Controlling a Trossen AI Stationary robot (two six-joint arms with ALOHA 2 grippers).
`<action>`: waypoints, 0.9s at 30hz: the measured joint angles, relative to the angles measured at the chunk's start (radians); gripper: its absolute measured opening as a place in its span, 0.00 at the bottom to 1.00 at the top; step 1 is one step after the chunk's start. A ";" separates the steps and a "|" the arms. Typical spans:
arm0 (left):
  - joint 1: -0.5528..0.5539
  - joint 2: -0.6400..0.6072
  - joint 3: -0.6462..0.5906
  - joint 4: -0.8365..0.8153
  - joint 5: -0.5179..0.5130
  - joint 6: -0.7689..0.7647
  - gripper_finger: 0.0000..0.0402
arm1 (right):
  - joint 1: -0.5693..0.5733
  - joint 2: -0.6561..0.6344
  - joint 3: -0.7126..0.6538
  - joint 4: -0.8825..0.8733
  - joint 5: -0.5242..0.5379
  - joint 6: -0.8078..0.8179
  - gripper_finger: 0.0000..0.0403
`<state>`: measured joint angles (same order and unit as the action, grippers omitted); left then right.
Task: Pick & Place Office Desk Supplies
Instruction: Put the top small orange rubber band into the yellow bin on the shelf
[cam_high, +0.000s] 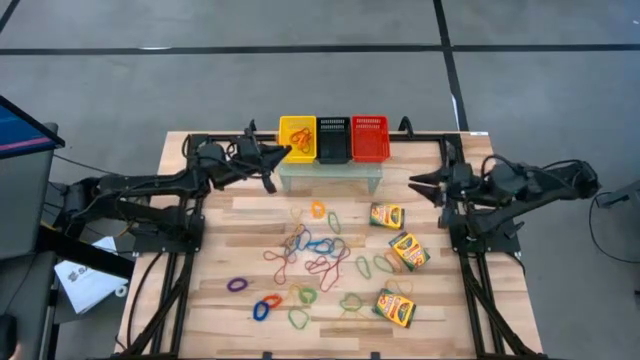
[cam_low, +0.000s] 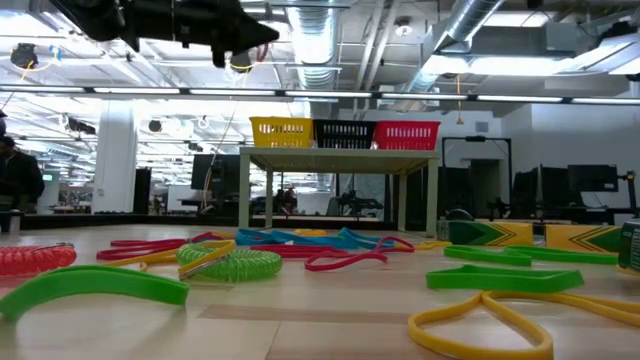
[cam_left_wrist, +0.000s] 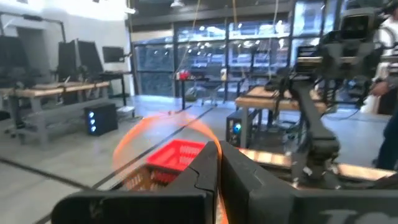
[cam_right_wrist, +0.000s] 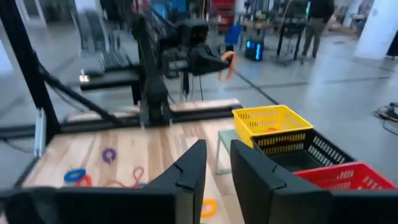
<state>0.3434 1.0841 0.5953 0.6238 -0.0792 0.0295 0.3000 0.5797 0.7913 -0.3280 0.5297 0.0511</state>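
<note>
My left gripper hovers just left of the yellow basket on the raised stand, shut on an orange rubber band. My right gripper is nearly shut and empty, held above the table right of the stand, near the topmost crayon box. Two more crayon boxes lie flat on the table's right side. Many coloured rubber bands lie loose on the middle of the table. Some orange bands lie inside the yellow basket. My left gripper pinches the orange rubber band between its two shut fingers. The loop bulges out past the fingertips in the left wrist view. In the right wrist view its free part hangs slack below the fingertips, lifted clear of the table and the baskets.
The yellow basket, a black basket and a red basket stand in a row on a small raised stand at the table's far edge. Bare wood shows at the table's left side. People stand in the room beyond.
</note>
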 joint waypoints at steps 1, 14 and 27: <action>0.020 0.005 0.001 -0.002 0.001 0.000 0.00 | 0.002 -0.029 -0.042 0.031 0.000 0.000 0.17; 0.207 0.272 0.288 -0.253 0.027 0.044 0.00 | 0.002 -0.235 -0.293 0.212 -0.004 0.011 0.16; 0.211 0.361 0.302 -0.359 -0.002 0.116 0.37 | 0.000 -0.233 -0.295 0.171 -0.007 -0.006 0.16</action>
<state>0.5549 1.4447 0.8970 0.2650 -0.0810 0.1459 0.2996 0.3466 0.4965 -0.1571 0.5224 0.0448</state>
